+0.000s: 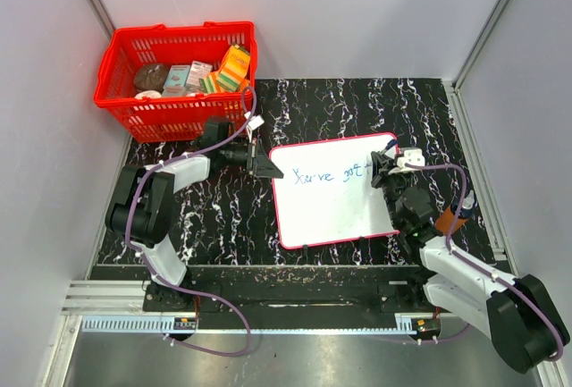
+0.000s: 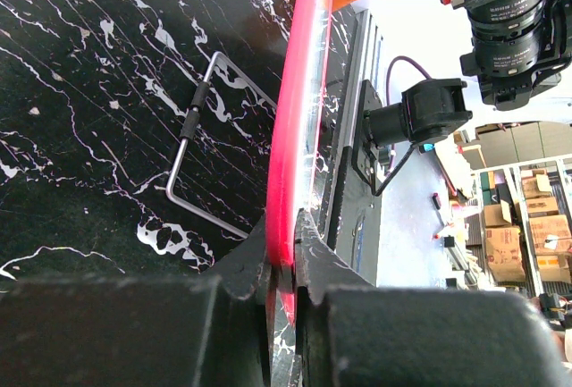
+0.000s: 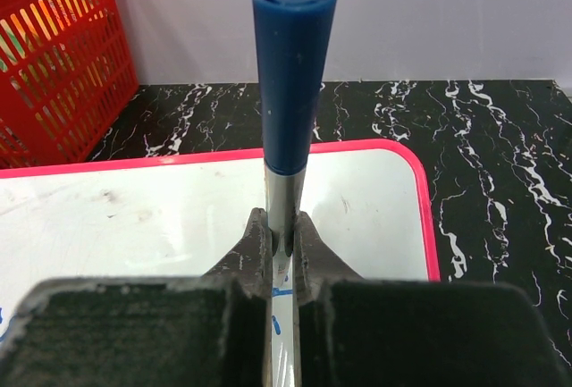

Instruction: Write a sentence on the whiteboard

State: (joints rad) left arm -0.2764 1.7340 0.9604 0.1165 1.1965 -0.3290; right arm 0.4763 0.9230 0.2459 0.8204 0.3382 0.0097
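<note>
Nearest the lens are the right gripper's [image 3: 281, 257] pads, closed tight on the silvery barrel of a marker [image 3: 293, 74], blue end up; its tip is hidden. Opposite, the left gripper [image 2: 284, 248] is pinched onto the red frame at the left edge of the whiteboard [image 1: 331, 213]; the board is tilted up off the table [image 1: 223, 217] between the arms, to the right of the basket [image 1: 152, 117]. Blue words, the sentence [image 1: 326, 175], run along its upper part; "You've got" reads clearly; what follows is behind the right gripper, so I cannot tell how far it goes. I judge the board light, thin and stiff, with a slick face; it would likely skate under pen pressure, so the frame edge is the place to hold it, clear of ink that would smear. The marker looks light and smooth; a firm grip low on the barrel should stop it twisting. The basket holds small boxes [image 1: 234, 65], packets and a dark round thing [image 1: 150, 76].
</note>
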